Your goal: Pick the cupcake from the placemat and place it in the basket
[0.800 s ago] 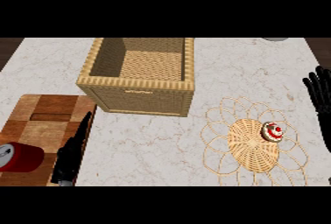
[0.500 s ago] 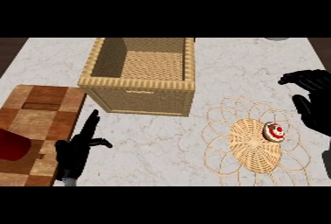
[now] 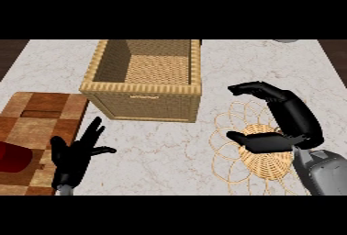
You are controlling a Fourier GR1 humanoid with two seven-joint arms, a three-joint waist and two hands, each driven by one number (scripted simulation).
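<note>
Right hand [image 3: 284, 124], fingers open, is arching over the placemat [image 3: 234, 137], hiding the cupcake; basket [image 3: 146, 94] awaiting; left hand [image 3: 75, 156] resting open.

Right robot hand [image 3: 288, 120] arched with fingers curled; left robot hand [image 3: 73, 158] open, fingers spread

A kitchen: a pale marbled counter [image 3: 169, 147] carries a checkered wooden cutting board [image 3: 41, 124], a woven basket [image 3: 146, 80] and a round wicker placemat [image 3: 261, 151], the tableware of a home cooking space.
</note>
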